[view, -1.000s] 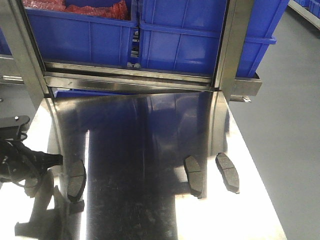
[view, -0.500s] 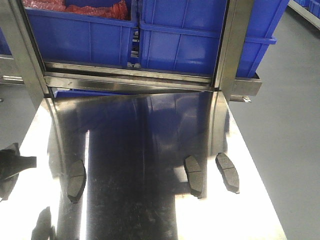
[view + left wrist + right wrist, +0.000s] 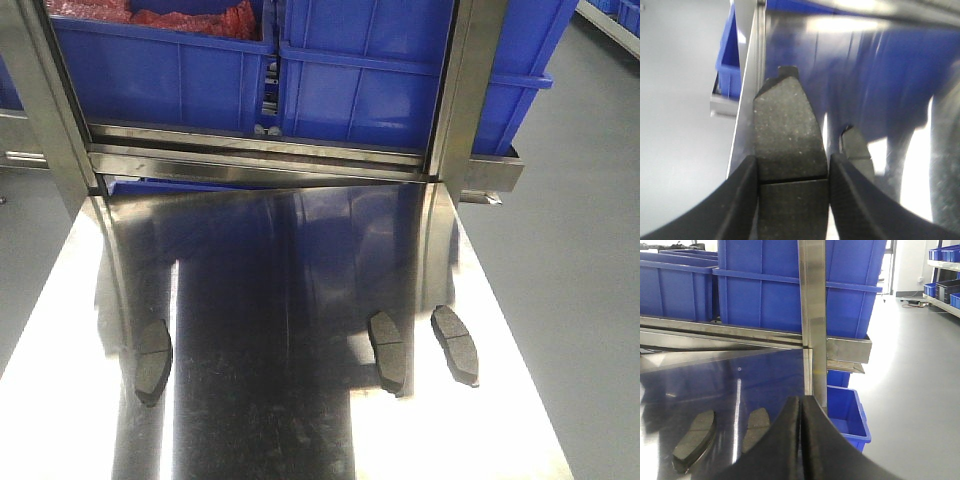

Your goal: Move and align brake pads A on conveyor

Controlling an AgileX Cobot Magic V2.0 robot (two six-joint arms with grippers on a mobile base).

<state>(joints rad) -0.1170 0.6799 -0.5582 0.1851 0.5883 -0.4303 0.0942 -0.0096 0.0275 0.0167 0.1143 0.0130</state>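
Bench (image 3: 300, 250): shiny steel, mirroring the blue crates behind it.
Left pincer (image 3: 792, 167): closed on the held pad (image 3: 787, 120), with one black finger against each long side at the cross groove.
Held pad: speckled grey face towards the wrist camera, seen over the bench's left edge.
Right pincer (image 3: 800, 405): fingers pressed together with nothing between them, by the bench's right edge, well short of the steel post (image 3: 815, 315).
Left pad (image 3: 153, 360): lying on the near half of the bench, close to its left edge.
Middle pad (image 3: 388, 352): lying on the near half of the bench, right of its centre line.
Right pad (image 3: 456, 345): on the bench just beside the middle pad, not touching it, nearer the bench's right edge. The two lie roughly parallel.
Crates (image 3: 180, 70): blue, on a steel rack at the bench's far end; one holds something red (image 3: 190, 18).
Floor (image 3: 580, 250): plain grey, to the right of the bench.
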